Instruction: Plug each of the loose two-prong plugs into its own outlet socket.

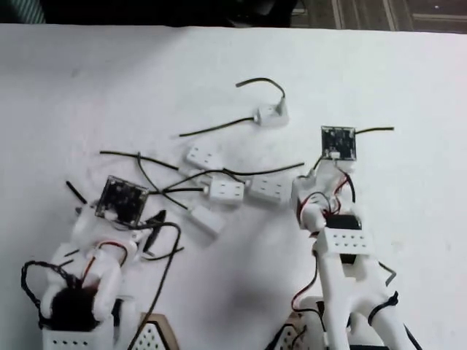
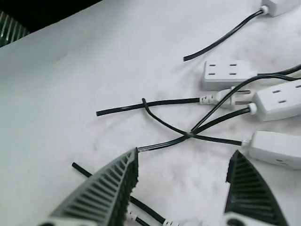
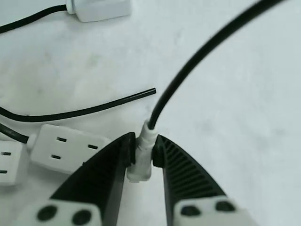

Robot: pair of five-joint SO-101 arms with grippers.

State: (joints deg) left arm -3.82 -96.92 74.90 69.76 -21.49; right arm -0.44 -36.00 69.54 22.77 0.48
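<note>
My right gripper point(image 3: 143, 141) is shut on a white two-prong plug point(image 3: 140, 162), whose black cord point(image 3: 202, 56) runs away across the table. A white outlet socket point(image 3: 66, 148) lies just beside it. In the high view this gripper point(image 1: 317, 172) sits under its camera board, right of the socket point(image 1: 267, 188). My left gripper point(image 2: 181, 186) stands open over crossed black cords point(image 2: 188, 135) and holds nothing. A loose plug point(image 2: 233, 96) lies with its prongs against the cord end of a socket point(image 2: 282, 99). Two more sockets point(image 2: 228, 73) point(image 2: 277, 148) lie nearby.
Several white sockets with short black cords lie clustered at the table's middle point(image 1: 226, 189). One socket point(image 1: 270, 113) lies apart, farther back. Another cord with a white plug end point(image 2: 134, 217) runs under my left gripper. The white table point(image 1: 87, 87) is bare at the back left.
</note>
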